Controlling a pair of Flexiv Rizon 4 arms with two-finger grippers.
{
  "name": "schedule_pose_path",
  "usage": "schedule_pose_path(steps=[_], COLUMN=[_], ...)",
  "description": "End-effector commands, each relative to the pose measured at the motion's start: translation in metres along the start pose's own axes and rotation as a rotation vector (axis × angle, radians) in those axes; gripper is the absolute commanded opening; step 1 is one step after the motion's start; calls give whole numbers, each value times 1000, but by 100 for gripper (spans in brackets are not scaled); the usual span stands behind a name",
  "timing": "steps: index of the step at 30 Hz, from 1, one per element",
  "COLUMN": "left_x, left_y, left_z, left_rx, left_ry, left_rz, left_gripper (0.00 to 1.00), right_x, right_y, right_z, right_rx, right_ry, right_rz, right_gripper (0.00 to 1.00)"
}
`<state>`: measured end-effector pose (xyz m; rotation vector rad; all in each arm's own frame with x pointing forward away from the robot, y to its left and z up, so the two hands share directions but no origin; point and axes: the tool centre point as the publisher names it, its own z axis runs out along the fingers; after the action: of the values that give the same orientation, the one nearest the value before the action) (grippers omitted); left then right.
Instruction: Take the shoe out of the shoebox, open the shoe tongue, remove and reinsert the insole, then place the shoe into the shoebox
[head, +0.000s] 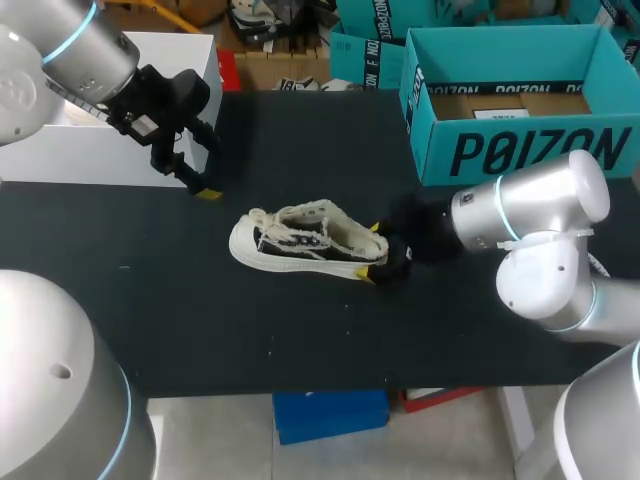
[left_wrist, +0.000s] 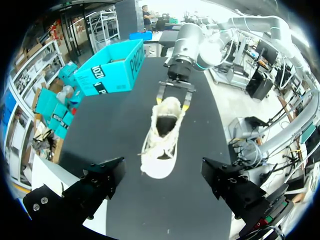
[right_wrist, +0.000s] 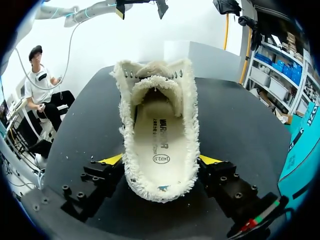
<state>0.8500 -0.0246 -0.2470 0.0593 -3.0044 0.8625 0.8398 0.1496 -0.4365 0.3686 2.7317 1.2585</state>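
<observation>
Right gripper (right_wrist: 161, 160): yellow-tipped fingers (right_wrist: 112, 160) are closed against both sides of the heel of the cream, fleece-lined low sneaker with dark side panels and a white rubber sole (right_wrist: 157, 125), grasping it there. The sneaker rests on the black table top (head: 300, 340) near its middle, heel toward the right arm and toe pointing away from it, opening facing up. The fleecy tongue (right_wrist: 154, 86) stands at the far end of the opening, and the pale printed insole (right_wrist: 159, 142) lies flat inside the shoe, seated along its full visible length. Left gripper (head: 205, 170): fingers spread wide and released, nothing between them; it hangs well above the table at its far left, beside a white rectangular box (head: 60, 150), well apart from the sneaker's toe. The teal cardboard shoebox (head: 520, 150), open-topped, stands at the table's far right corner, apart from the sneaker, with brown card showing on its floor.
</observation>
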Motion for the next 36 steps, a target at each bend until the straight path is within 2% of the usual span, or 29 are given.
schedule_pose_path(steps=[1, 5, 8, 19, 25, 27, 28, 36], left_x=[10, 23, 27, 38, 42, 42, 42, 42], left_y=[-37, -65, -75, -80, -85, -91, -97, -97], left_z=[18, 36, 49, 75, 88, 91, 91, 91], left_rx=[-89, -178, -238, -336, -324, -294, -240, -240], left_ry=[9, 26, 13, -46, -53, -21, -2, -2], left_rz=[-9, -86, -194, -514, -597, -567, -503, -503], left_gripper=[100, 100, 100, 100, 100, 100, 100, 100], right_x=[-1, -1, -1, -1, -1, -1, -1, -1], right_y=[0, 0, 0, 0, 0, 0, 0, 0], right_z=[4, 4, 4, 4, 4, 4, 4, 4], right_rx=[1, 1, 1, 1, 1, 1, 1, 1], right_ry=[0, 0, 0, 0, 0, 0, 0, 0], right_rz=[0, 0, 0, 0, 0, 0, 0, 0], right_gripper=[0, 0, 0, 0, 0, 0, 0, 0])
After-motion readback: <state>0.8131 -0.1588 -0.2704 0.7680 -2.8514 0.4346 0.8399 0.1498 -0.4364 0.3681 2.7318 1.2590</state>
